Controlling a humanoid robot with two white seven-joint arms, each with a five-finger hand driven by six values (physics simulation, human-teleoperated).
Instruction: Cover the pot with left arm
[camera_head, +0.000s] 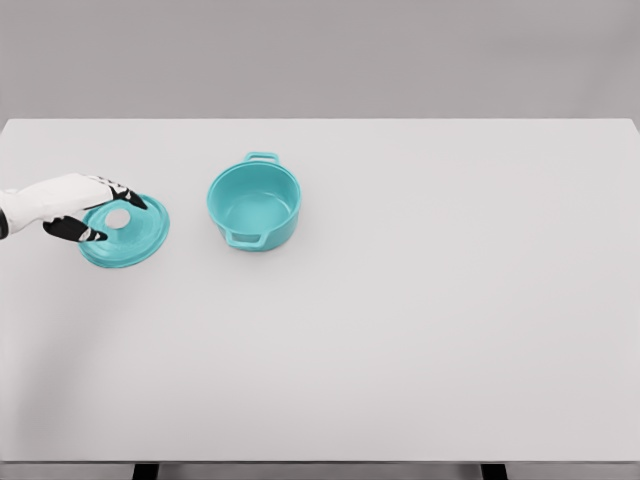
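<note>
A teal pot (254, 205) with two handles stands uncovered on the white table (420, 300), left of the middle. Its round teal lid (130, 238) with a white knob (118, 217) lies flat on the table to the pot's left, a short gap away. My left hand (98, 212) comes in from the left edge and hovers over the lid's left part. Its black-tipped fingers are spread on either side of the knob, thumb below and the others above, and I cannot see them closed on it. The right arm is out of sight.
</note>
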